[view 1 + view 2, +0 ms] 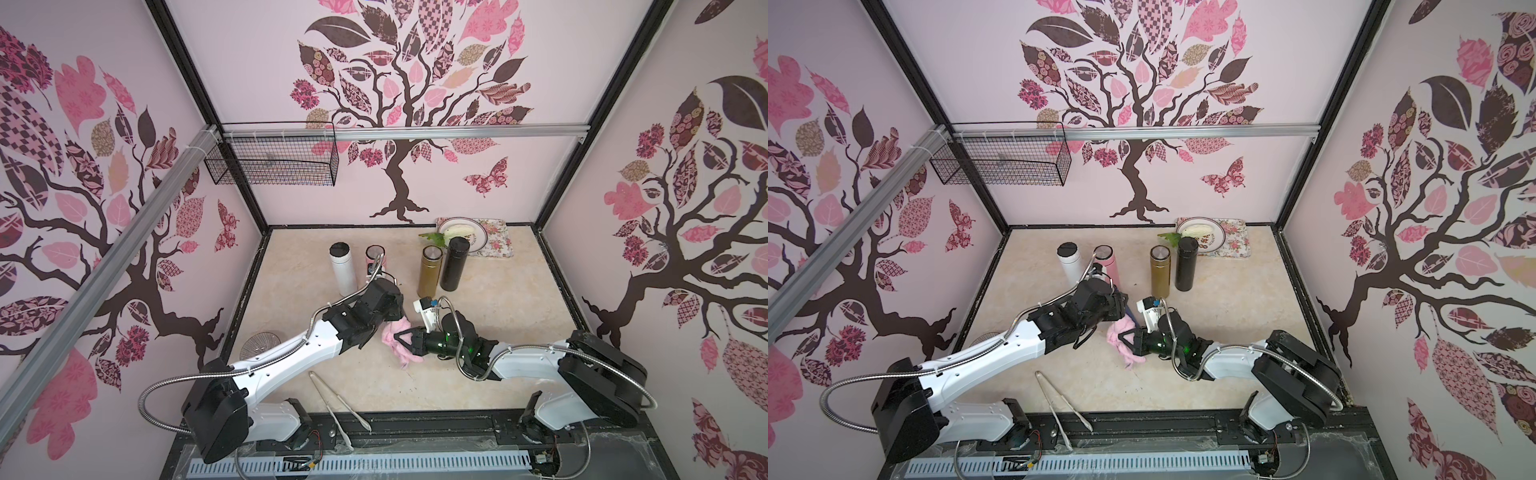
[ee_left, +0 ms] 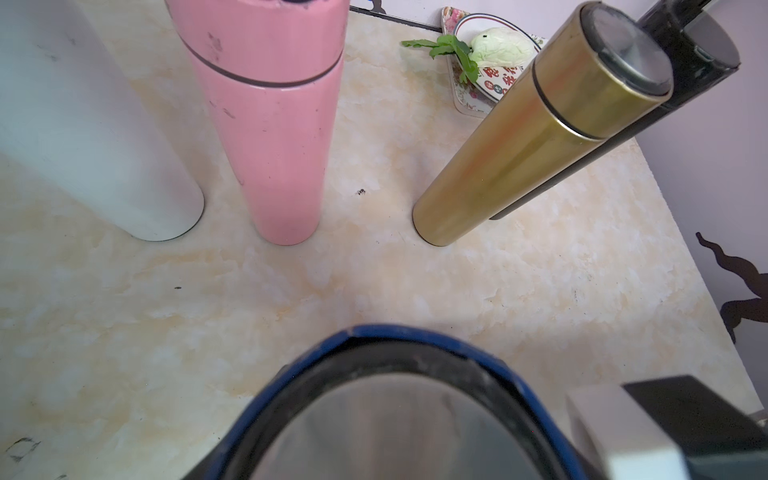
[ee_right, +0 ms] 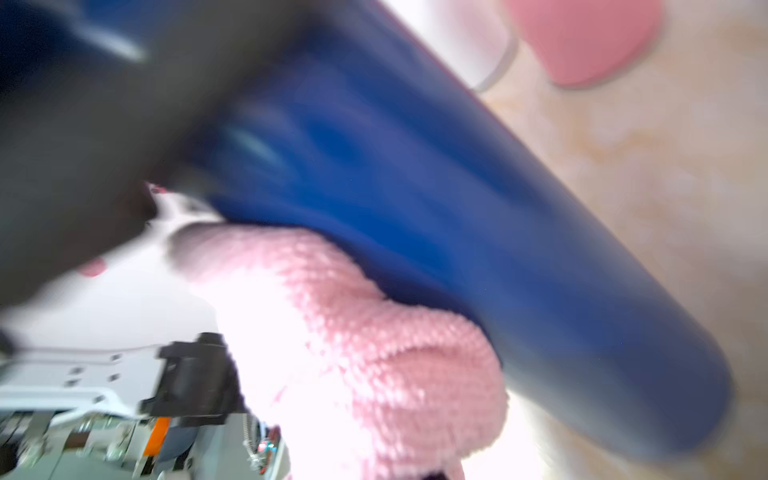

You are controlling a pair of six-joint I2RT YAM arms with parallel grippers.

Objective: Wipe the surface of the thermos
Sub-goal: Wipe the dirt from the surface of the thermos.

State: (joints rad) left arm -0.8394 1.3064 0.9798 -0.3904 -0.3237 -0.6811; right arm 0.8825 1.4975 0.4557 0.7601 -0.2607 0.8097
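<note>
Mid-wipe: left claw (image 1: 1119,307) clamped on blue cylindrical metal thermos (image 3: 457,216), right claw (image 1: 400,335) pinching fluffy pink cloth (image 3: 365,345) against it; next, slide cloth lengthwise.

We find both top views evenly and softly lit, with only faint shadows on the beige marbled tabletop (image 1: 519,299); wide-angle distortion bows the walls outward at the edges. The left wrist view shows the pink cylindrical metal thermos (image 2: 270,124) sharp, while the dark blue cylindrical thermos (image 2: 395,415) near the lens is soft. The right wrist view is heavily blurred, and the fluffy pink cloth (image 3: 374,353) burns out to white glare.
</note>
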